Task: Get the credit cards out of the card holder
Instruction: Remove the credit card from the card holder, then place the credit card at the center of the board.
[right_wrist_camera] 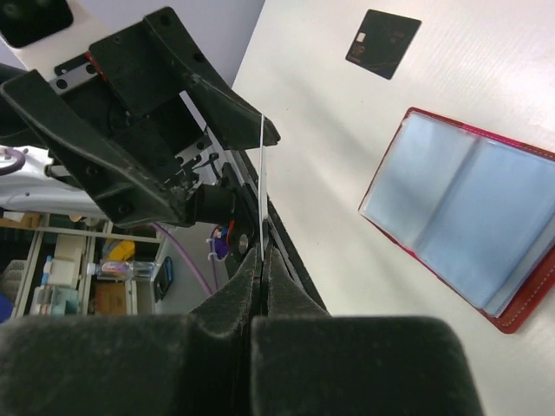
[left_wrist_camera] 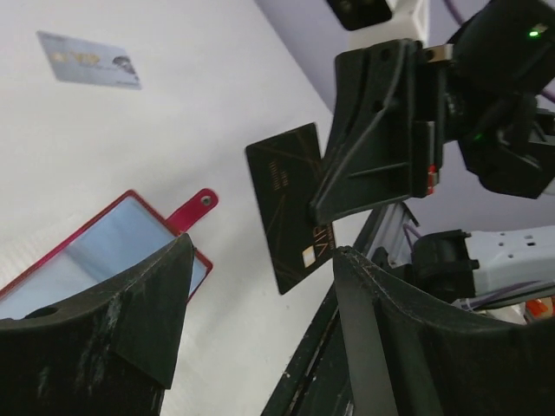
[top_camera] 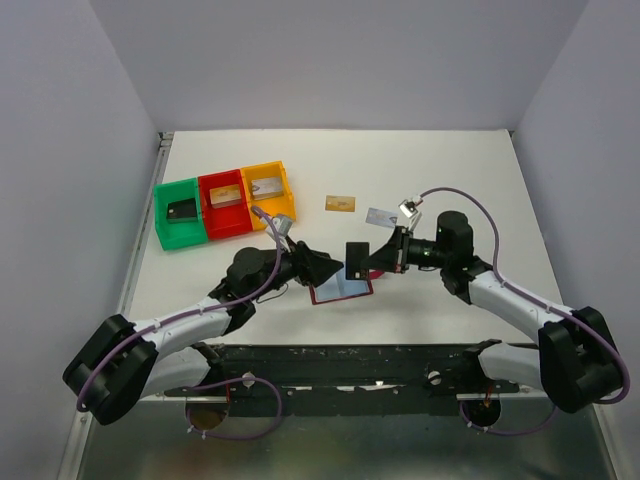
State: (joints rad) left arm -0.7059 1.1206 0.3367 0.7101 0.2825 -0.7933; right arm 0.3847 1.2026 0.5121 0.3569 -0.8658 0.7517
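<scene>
The maroon card holder (top_camera: 342, 291) lies open on the table, light blue pockets up. It also shows in the right wrist view (right_wrist_camera: 468, 221) and in the left wrist view (left_wrist_camera: 95, 251), with its snap tab (left_wrist_camera: 196, 208). My right gripper (top_camera: 384, 258) (right_wrist_camera: 262, 253) is shut on a black credit card (top_camera: 356, 258) (left_wrist_camera: 286, 199) and holds it on edge above the table, over the right part of the holder. My left gripper (top_camera: 318, 268) (left_wrist_camera: 260, 277) is open and empty, one finger (left_wrist_camera: 147, 303) over the holder's corner. A gold card (top_camera: 341, 203) and a silver card (top_camera: 381, 216) (left_wrist_camera: 89, 59) lie farther back.
Another black card (right_wrist_camera: 383, 42) lies flat on the table beyond the holder. Green (top_camera: 168, 235), red (top_camera: 232, 228) and yellow (top_camera: 288, 200) trays stand in a row at the back left, each with a card inside. The black metal frame (top_camera: 330, 365) runs along the near edge.
</scene>
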